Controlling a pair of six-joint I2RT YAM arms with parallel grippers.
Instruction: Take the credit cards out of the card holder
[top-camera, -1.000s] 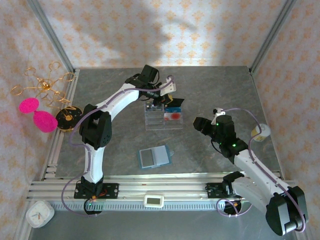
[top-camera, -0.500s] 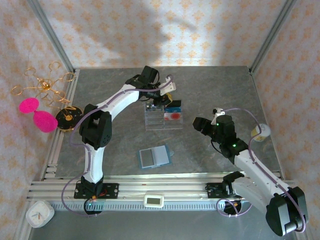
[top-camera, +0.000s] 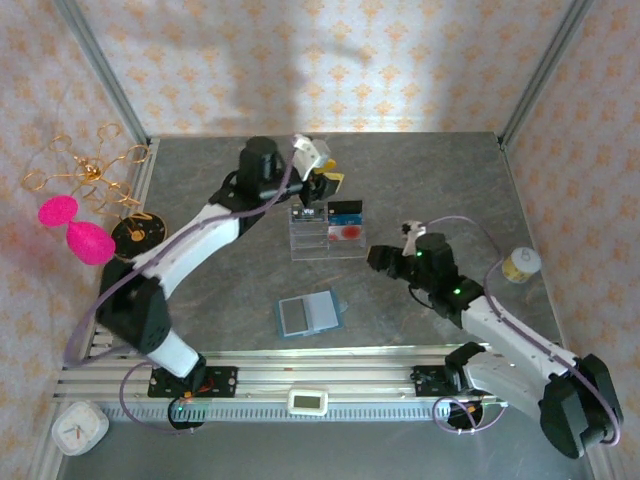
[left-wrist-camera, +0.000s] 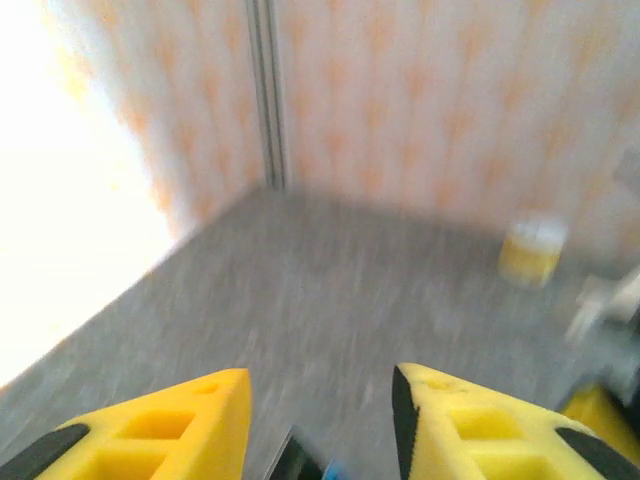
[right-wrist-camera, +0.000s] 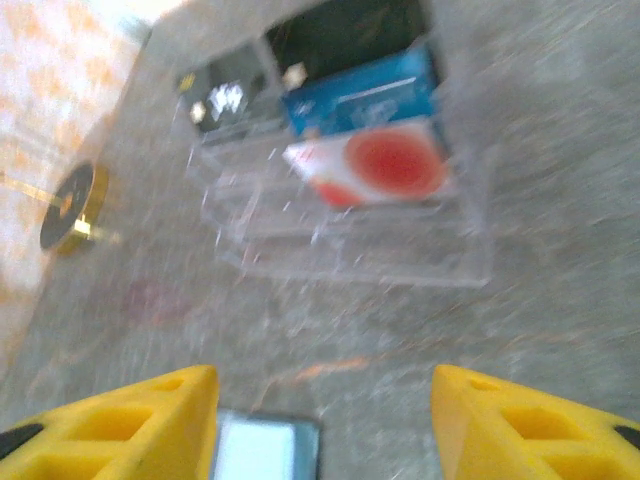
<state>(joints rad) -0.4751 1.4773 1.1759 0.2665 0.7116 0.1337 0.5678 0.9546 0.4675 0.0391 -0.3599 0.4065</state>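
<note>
Table (top-camera: 420, 170) showed a grey, mottled, matt, stone-like finish. Tray (right-wrist-camera: 350, 255) was clear glossy plastic, with glints along its walls. Cards (right-wrist-camera: 385, 165) looked like smooth plastic with a slight sheen. Holder (top-camera: 322, 310) appeared teal and matt. Rails (top-camera: 330, 372) were bare ribbed metal. Right gripper (right-wrist-camera: 322, 390) had matt yellow plastic fingers (right-wrist-camera: 520, 425).

No legible text or labels except "VIP" on a card in the tray

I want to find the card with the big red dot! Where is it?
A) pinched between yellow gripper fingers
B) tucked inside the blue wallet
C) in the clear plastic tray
C: the pale card with the red dot lies in the clear plastic tray next to a blue card, away from the wallet.
</note>
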